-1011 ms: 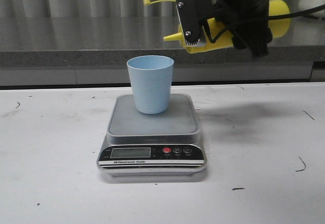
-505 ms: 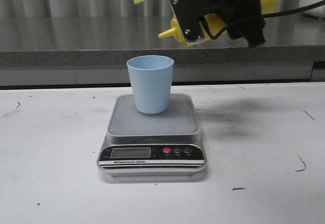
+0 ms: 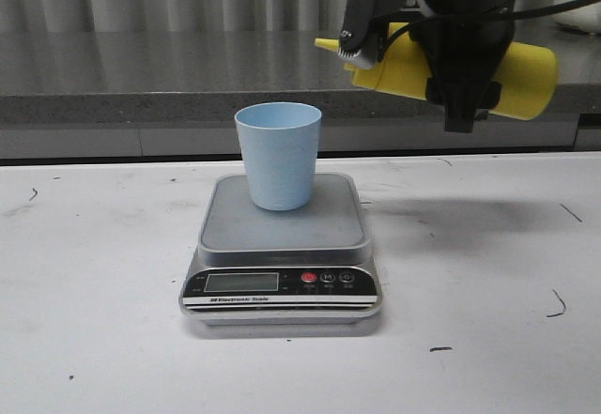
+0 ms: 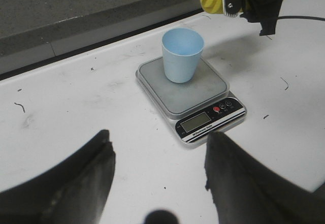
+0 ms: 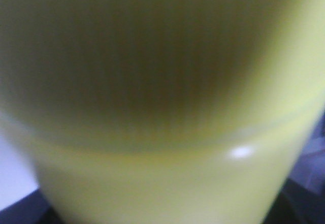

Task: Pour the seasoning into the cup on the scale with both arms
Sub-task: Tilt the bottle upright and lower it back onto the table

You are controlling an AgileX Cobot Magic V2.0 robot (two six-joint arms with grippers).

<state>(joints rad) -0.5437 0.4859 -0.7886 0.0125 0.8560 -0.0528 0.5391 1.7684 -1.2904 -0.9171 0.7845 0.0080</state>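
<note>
One tall yellow plastic squeeze bottle (image 3: 470, 71) is held nearly level in the right hand (image 3: 413, 43), clamped around its body, with the nozzle aimed toward the small pale blue plastic cup (image 3: 278, 154) but raised above and beside it, presumably so nothing spills. The cup is set on the flat grey-topped digital scale (image 3: 282, 245) on the white counter (image 3: 103, 292) for weighing. The left hand (image 4: 157, 183) is kept empty, its fingers partly open, well short of the scale.

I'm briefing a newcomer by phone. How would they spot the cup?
Find the digital scale at the middle of the white table. The cup stands upright on its grey platform: pale blue, handleless, open-topped, unlike the yellow bottle held in the air.
</note>
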